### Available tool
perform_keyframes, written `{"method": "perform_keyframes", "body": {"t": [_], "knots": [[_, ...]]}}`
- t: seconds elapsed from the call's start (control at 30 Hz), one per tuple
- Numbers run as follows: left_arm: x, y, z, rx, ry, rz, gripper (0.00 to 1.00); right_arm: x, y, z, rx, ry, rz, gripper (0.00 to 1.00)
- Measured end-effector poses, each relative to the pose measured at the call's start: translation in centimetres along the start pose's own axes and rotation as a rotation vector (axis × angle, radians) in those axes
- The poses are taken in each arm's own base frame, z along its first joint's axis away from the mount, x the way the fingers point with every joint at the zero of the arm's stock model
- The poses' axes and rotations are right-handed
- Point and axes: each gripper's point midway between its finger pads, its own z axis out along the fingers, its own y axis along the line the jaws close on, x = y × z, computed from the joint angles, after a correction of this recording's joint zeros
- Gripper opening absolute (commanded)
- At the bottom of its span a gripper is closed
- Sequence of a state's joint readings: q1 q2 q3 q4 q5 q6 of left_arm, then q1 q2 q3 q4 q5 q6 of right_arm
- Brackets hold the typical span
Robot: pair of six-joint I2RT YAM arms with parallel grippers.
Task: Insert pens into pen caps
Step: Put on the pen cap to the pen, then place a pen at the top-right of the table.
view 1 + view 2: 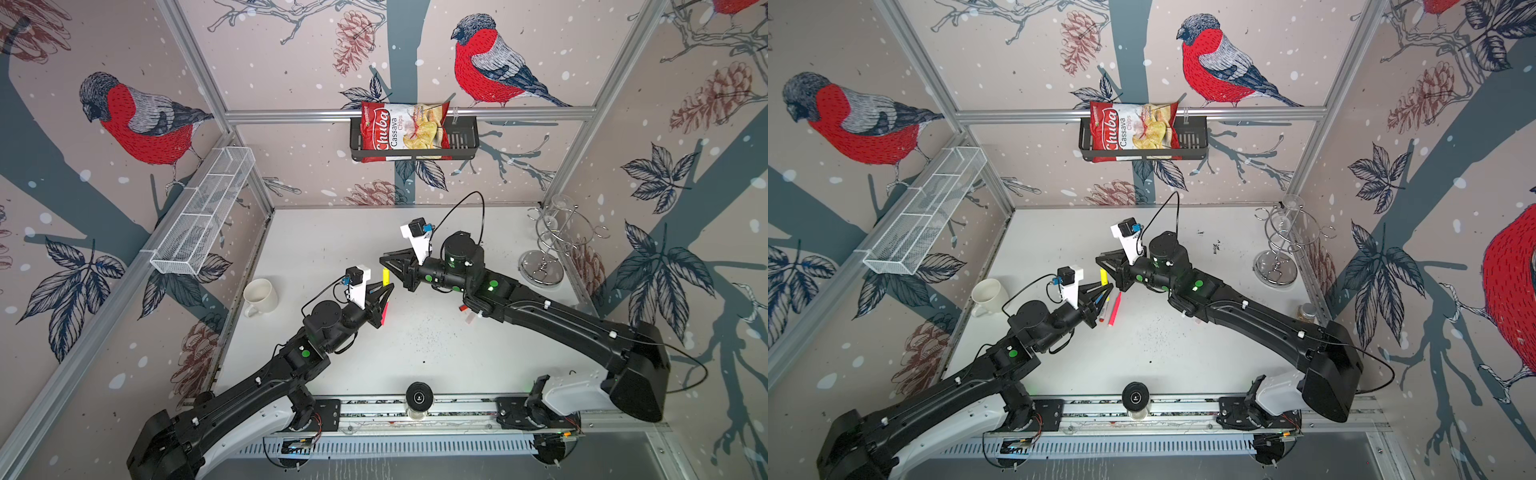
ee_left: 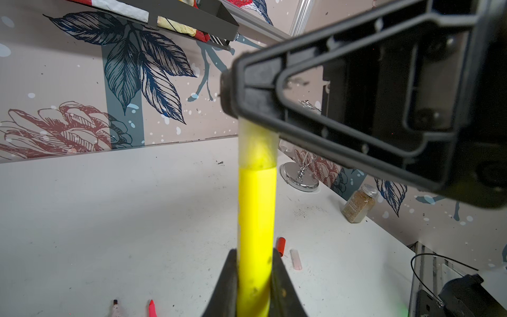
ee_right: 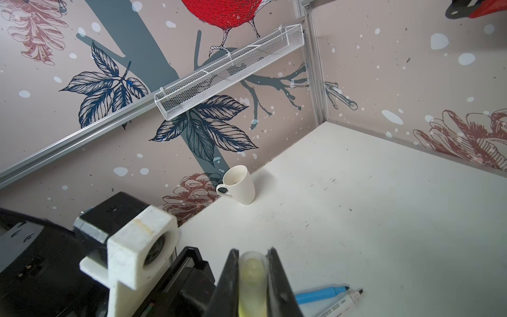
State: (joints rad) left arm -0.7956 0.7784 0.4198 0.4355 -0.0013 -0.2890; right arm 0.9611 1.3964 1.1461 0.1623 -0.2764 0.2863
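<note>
Capping step: left gripper (image 2: pixel 253 256) clamps yellow pen (image 2: pixel 256 208); right gripper (image 3: pixel 252 254), just beyond it, pinches translucent cap (image 2: pixel 256 148) over tip. Next, likely: left gripper lets go, right keeps the capped pen.

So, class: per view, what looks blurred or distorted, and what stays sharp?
Left wrist view: the yellow pen and translucent cap, near the lens, are soft; the spice jar is sharper. Right wrist view: the translucent cap is blurred, the mug crisp. In both top views the aluminium frame splays outward: distortion.

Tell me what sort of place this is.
Probably a robot test cell, not a home: aluminium frame holding wallpapered panels, left arm and right arm mounted at a white table, props like a mug.
</note>
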Motion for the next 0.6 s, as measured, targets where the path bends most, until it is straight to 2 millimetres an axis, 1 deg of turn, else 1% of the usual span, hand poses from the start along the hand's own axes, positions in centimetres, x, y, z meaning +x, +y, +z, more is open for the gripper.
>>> {"method": "perform_keyframes", "body": {"t": [0.17, 0.2, 0.27, 0.3, 0.37, 0.43, 0.5, 0.6], "knots": [[0.2, 0.0, 0.2, -0.001, 0.005, 0.0, 0.0, -0.2, -0.1, 0.0, 0.011, 0.014, 0.002, 0.0], [0.3, 0.1, 0.3, -0.002, 0.007, 0.0, 0.1, -0.3, -0.3, 0.0, 0.014, 0.018, 0.006, 0.0], [0.3, 0.1, 0.5, -0.002, 0.006, -0.002, 0.39, -0.5, -0.7, -0.1, 0.016, 0.029, 0.015, 0.0], [0.3, 0.0, 0.6, 0.002, 0.007, 0.001, 0.48, -0.5, -1.0, -0.2, 0.02, 0.035, 0.021, 0.0], [-0.4, -0.6, 0.8, 0.033, -0.014, 0.006, 0.57, -0.2, -2.0, -0.6, 0.032, 0.06, 0.051, 0.0], [-0.9, -0.9, 0.9, 0.043, -0.03, 0.006, 0.6, -0.2, -3.8, -1.0, 0.071, 0.066, 0.089, 0.0], [-0.8, -0.9, 1.0, 0.046, -0.025, 0.009, 0.61, -0.5, -5.9, -1.7, 0.122, 0.048, 0.127, 0.0], [-1.0, -1.2, 0.9, 0.06, -0.028, 0.012, 0.62, -0.6, -7.8, -2.7, 0.171, 0.031, 0.183, 0.0]]}}
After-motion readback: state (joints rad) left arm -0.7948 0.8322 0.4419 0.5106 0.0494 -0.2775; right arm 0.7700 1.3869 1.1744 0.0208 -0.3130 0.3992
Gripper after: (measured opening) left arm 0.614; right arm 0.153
